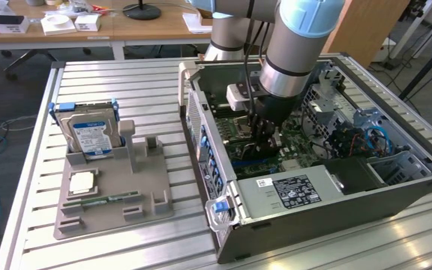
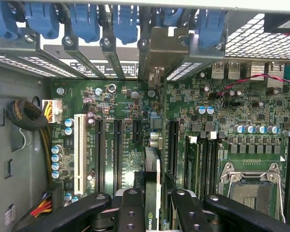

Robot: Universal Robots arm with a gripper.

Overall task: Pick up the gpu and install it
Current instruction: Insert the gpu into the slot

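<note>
Gripper seen closed on the gpu, black fingers pressed against both faces of the card, which stands on edge between them. Card held inside the open computer case, directly above the green motherboard, its edge running along the bank of long black expansion slots. Silver end bracket of the card already up against the rear slot openings, beside the blue retaining clips. Judged: insertion stage, card close to or entering a slot; full seating not confirmable. For a sound fit, card edge to be kept parallel with the slot, pressed straight down without tilt, bracket kept aligned with its rear opening. Risk noted of snagging the red wires and nearby capacitors. Farther out, in the exterior view, hard drive standing in a grey holder tray on the table, well apart from the case.
</note>
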